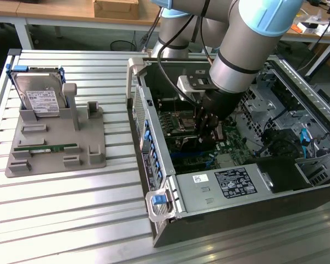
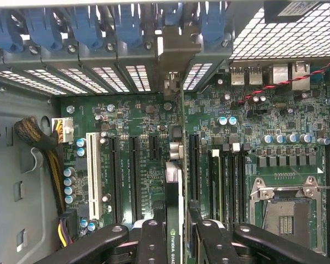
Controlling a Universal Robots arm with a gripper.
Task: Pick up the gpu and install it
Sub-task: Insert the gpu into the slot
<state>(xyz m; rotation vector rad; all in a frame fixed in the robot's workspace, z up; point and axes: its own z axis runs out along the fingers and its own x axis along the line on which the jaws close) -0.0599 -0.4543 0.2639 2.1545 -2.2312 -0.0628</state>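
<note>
Gripper point(image 2: 179, 234) clenched on gpu point(image 2: 175, 187), held edge-down over motherboard point(image 2: 137, 110) slots deep inside case point(image 1: 136, 110), bracket point(image 2: 176, 49) end toward rear wall's vented slot covers point(image 2: 104, 77), probably for seating edge connector and bracket together in one push.

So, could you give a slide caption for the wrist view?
Gripper holding the gpu edge-on over the motherboard, its bracket toward the case's rear slots.

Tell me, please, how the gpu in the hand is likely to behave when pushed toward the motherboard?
Probably stiff: the gpu shows as a straight thin line, edge-on in the hand. Likely fragile: small bare components sit along it, so hard pushing risks damage. Being so thin, it may tilt sideways above the motherboard.
</note>
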